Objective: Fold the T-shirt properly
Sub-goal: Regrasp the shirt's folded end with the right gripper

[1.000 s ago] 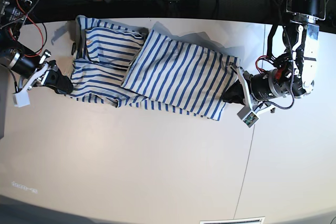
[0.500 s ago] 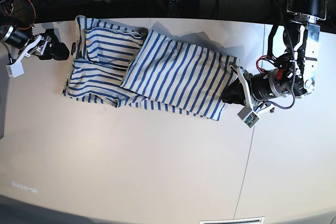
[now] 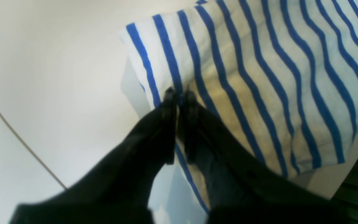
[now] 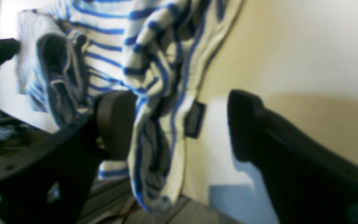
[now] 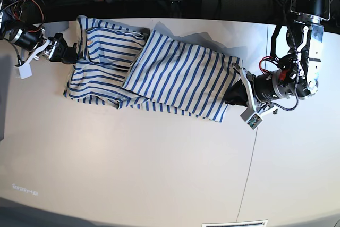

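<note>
Now, near to far. Near half of the table (image 5: 133, 174) is bare.

Mid-table: the T-shirt (image 5: 159, 70) lies partly folded, a striped panel doubled over the middle, running from the far-left corner toward the right.

Right side: left gripper (image 5: 235, 93) sits at the shirt's right edge. In the left wrist view its fingers (image 3: 169, 105) are pinched nearly together on the fabric edge, cloth caught between them. Position matches the earlier base frames; this arm has not shifted.

Far left: right gripper (image 5: 65, 52) has changed most. A second ago it was at the shirt's near-left corner. It then travelled toward the far edge, and now sits at the middle of the shirt's left edge. In the right wrist view its jaws stand wide apart, nothing held; bunched hem and a small dark label (image 4: 194, 119) lie between the two pads (image 4: 117, 121).

Judgement: the near-left corner has been let go and a new grasp at the left hem is being lined up. The shirt's outline is unchanged across the three base frames, so no fold has been added in this interval. The bunched layers there risk a partial pick-up.
</note>
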Motion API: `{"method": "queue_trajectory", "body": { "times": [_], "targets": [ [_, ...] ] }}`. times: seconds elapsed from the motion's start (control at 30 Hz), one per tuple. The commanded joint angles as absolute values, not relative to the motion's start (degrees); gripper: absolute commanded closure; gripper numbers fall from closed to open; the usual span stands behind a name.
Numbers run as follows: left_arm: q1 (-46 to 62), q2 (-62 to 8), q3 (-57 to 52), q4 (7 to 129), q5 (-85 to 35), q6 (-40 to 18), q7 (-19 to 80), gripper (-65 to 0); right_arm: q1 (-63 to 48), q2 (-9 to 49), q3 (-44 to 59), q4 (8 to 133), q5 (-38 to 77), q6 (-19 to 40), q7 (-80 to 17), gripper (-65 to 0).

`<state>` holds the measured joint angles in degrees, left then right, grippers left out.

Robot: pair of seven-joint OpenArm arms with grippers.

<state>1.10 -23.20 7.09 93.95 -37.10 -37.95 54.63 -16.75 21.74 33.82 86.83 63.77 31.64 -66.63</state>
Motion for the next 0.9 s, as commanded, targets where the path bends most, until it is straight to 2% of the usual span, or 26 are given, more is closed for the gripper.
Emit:
{"method": "queue_trajectory", "body": {
  "times": [0.0,0.47,0.77,0.8,0.87],
  "targets": [
    [0.2,-23.8,6.7,94.9,-37.9,-38.8,53.9,-7.7,-16.1,22.5,33.5,86.4,65.6,34.5,-66.1,-44.7],
    [0.2,-23.8,6.7,94.9,-37.9,-38.8,54.1,-7.7,-14.8,16.0,29.4,80.0,67.5,34.5,-67.5,-44.7],
    [0.2,-23.8,6.7,94.9,-38.0,-38.8,54.0,-7.7,-14.3,15.9,29.4,80.0,66.3,34.5,-67.3,-43.7],
    [0.2,-23.8,6.7,94.9,-38.0,-38.8,54.0,-7.7,-14.0,15.9,29.4,80.0,65.7,34.5,-67.2,-38.7],
    [0.2,-23.8,6.7,94.9,-38.4,-38.8,54.0,-7.7,-12.9,15.9,29.4,80.0,63.1,34.5,-67.3,-19.7]
  ]
}}
